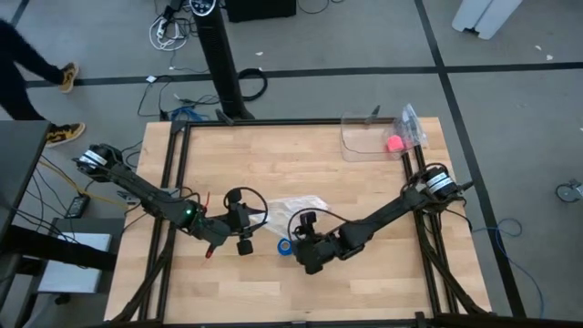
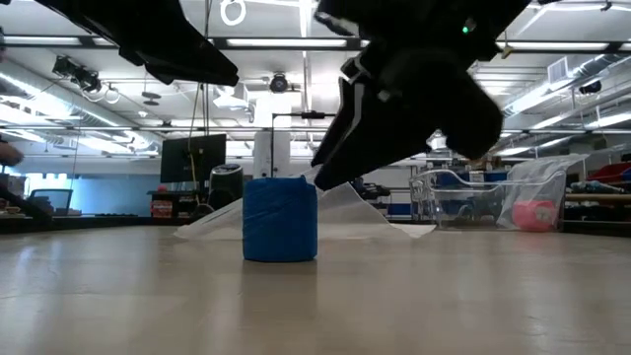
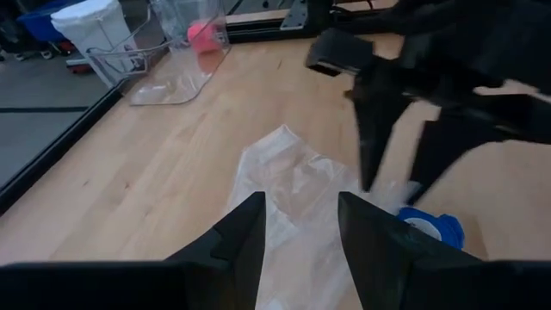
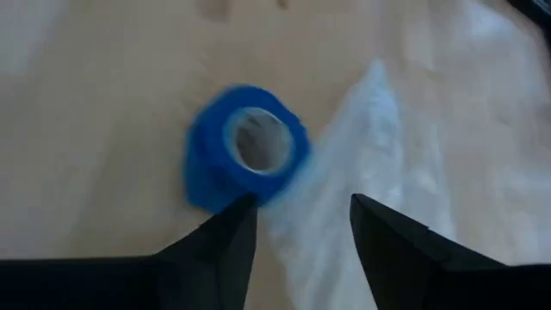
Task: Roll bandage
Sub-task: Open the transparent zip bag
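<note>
Blue and already coiled, the bandage (image 2: 280,219) stands on end at the low view's centre, on the wooden table (image 2: 315,296). Just above and behind it hangs the right gripper (image 4: 297,228), fingers spread, holding nothing. Backing away without brushing the coil seems wise. The high view shows the left gripper (image 1: 244,230), also spread, centre-left, and farther off a pink ball (image 1: 394,143).

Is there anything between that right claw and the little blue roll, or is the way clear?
Nothing visible blocks it. The bandage stands as a coil on the table, just beyond the right gripper, whose open fingers hover above it. A clear plastic wrapper lies beside the coil, not between them.
</note>
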Controlling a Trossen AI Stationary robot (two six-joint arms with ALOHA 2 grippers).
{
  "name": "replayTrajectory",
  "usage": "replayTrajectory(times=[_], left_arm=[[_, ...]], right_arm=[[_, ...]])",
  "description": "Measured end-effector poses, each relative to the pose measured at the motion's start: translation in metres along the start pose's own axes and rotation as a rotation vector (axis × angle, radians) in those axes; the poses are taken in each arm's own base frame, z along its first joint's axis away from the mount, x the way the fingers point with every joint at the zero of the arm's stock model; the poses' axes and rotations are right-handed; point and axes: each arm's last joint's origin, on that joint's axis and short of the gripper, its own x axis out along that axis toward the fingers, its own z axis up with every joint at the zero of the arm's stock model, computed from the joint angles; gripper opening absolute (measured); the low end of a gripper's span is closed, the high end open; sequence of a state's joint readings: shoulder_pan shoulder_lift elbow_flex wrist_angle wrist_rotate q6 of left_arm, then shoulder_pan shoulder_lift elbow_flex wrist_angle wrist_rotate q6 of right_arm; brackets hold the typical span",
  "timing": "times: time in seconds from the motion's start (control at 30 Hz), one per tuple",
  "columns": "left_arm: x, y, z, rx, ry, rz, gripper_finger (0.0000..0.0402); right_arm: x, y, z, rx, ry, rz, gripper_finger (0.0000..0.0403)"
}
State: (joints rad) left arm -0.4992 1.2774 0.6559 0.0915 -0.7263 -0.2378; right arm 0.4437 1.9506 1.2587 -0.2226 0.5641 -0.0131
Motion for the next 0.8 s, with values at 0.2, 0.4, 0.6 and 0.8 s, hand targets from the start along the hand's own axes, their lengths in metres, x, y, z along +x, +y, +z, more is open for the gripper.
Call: replayTrajectory(times=[0.2,0.4,0.6,0.8], left_arm=[[-0.001,-0.001,0.0,0.007,0.001,-0.019,0.0152],[-0.011,-0.013,0.007,0.066,-0.102,0.0,0.0143],[-0.025,-0.023,0.011,0.121,-0.293,-0.035,0.0115],[-0.04,-0.016,0.005,0.085,-0.565,-0.143,0.0102]], right_arm=[[0.008,-0.009,-0.001,-0.017,0.014,-0.03,0.0082],[-0.005,-0.018,0.004,-0.033,-0.003,-0.079,0.0013],[-0.052,-0.041,0.02,0.021,-0.081,-0.135,0.0005],[-0.11,-0.062,0.033,0.096,-0.207,-0.183,0.0003]])
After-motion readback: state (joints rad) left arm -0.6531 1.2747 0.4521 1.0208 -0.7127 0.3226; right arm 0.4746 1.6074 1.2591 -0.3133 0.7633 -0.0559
